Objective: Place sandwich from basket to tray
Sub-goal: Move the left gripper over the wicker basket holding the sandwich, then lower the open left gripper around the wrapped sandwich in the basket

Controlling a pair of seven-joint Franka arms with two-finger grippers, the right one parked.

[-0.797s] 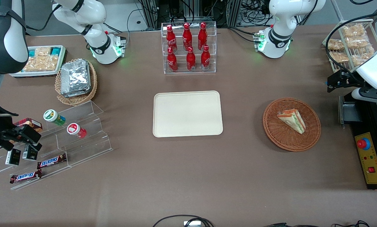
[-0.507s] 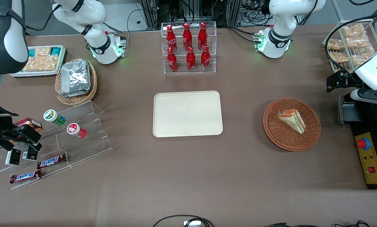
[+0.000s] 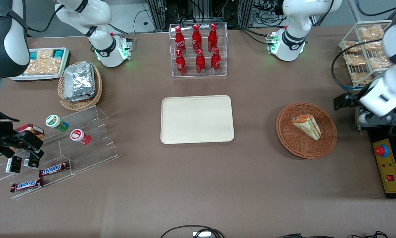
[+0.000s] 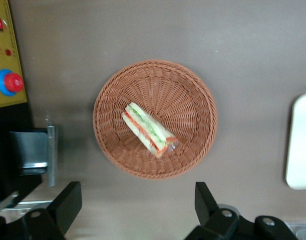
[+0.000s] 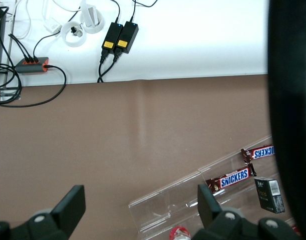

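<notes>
Left wrist view: the left arm's jaws stood spread wide and held nothing, both fingers clear of any object and high above the bench. The sandwich, a wrapped triangular wedge with green and red filling, lay flat inside the reddish-brown wicker basket, roughly in line with the gap between the jaws but well below them and ahead of the fingertips. One end of the cream tray showed well apart from the basket, out to one side of the jaws.

Front view: the jaws hung just beside the basket, toward the working arm's end of the bench, not yet over the sandwich. The tray lay bare near the middle of the bench, well apart from the basket, with open bench between them.

Progress, as judged from this arrangement: no part of the transfer was complete. The sandwich remained untouched in the basket and the tray carried nothing. The step in hand appeared to be the approach. Left to do: centre the jaws over the wedge, descend, close on it across the bread faces, lift it clear of the basket rim, carry it across to the tray, and release it there.
</notes>
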